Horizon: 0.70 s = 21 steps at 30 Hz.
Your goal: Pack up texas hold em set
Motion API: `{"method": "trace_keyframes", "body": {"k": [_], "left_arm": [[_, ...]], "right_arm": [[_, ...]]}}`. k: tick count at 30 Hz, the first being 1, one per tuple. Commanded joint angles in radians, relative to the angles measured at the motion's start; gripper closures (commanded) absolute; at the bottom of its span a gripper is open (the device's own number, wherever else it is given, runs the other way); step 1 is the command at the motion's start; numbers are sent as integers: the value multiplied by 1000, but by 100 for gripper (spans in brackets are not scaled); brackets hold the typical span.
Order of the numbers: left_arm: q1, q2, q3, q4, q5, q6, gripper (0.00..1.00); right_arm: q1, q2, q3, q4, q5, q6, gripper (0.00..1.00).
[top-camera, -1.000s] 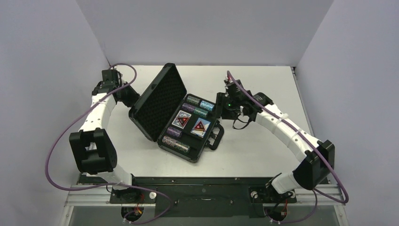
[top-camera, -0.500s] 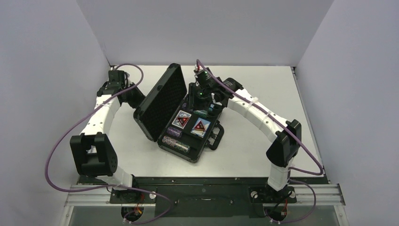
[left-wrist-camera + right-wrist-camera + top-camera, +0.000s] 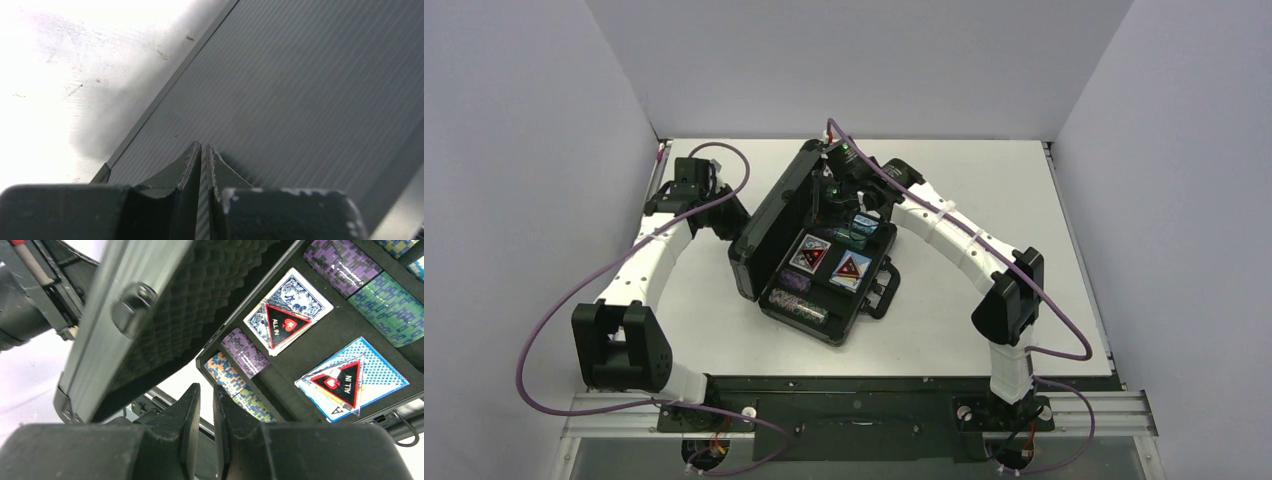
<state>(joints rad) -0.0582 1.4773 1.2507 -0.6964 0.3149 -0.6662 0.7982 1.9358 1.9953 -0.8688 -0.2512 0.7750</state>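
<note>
Left wrist: closed left fingers (image 3: 185, 172) press the black ribbed lid (image 3: 300, 100); we should pull our near-shut, empty right fingers (image 3: 187, 415) clear first.

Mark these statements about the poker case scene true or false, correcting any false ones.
1. The lid is fully shut. False: it stands partly raised, with its foam lining showing.
2. Both card decks carry a red-black triangle. True.
3. The left gripper holds a chip roll. False: it is shut and empty, against the lid's ribbed outside.
4. Chip rolls lie inside the case. True.
</note>
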Motion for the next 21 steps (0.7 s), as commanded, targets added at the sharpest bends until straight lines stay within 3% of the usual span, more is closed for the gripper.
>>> {"method": "trace_keyframes", "body": {"k": [1,14,21], "left_arm": [[-33,-49,-22,-2,-16,20,93],[-94,-86,-75,15,-21,5,93],[-120,-117,-57,20,-11,5,93]], "right_arm": [[9,23,57,21,-18,16,88],[9,9,31,10,-8,2,91],[5,-55,-64,8,15,-17,92]]}}
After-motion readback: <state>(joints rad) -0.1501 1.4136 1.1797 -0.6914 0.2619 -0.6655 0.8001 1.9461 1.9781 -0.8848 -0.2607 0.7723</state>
